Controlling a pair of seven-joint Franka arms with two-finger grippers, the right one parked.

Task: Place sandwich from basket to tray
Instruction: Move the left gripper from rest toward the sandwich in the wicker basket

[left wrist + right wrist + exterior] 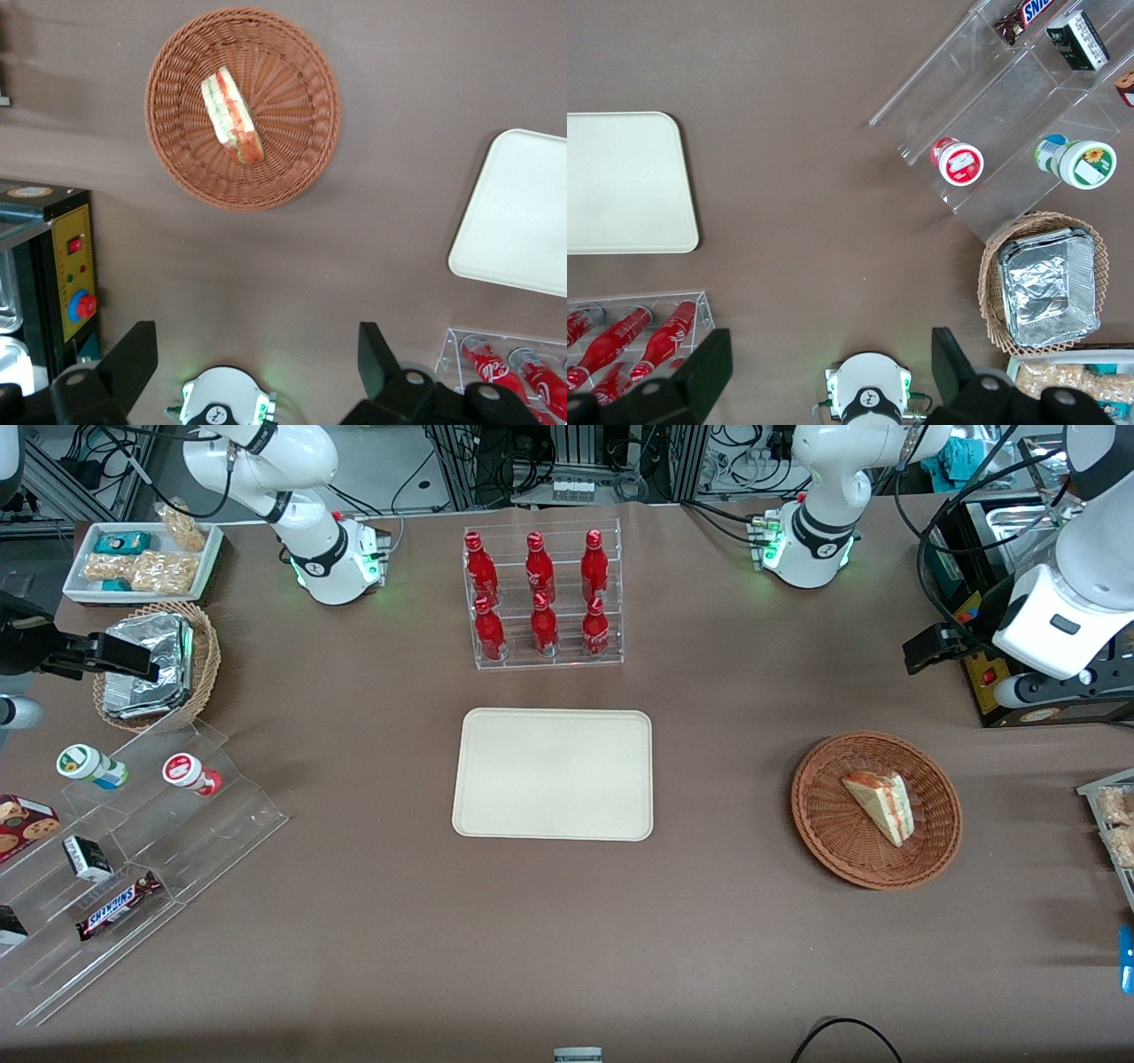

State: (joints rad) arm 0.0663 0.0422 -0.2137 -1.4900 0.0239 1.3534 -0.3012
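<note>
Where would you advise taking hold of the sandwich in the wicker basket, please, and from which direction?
Probably from straight above. The sandwich lies on its side in the shallow basket, whose low rim blocks a sideways approach. Grip the wedge across its thick middle, jaws closing on the two long bread faces, not on the narrow tip. The gripper is open, raised above the table, farther from the front camera than the basket.

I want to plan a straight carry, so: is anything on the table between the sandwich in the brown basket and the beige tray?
Nothing visible does. The sandwich lies alone in the basket, and only bare table separates it from the tray. The bottle rack stands farther from the front camera. The open gripper hangs above, also unobstructed.
</note>
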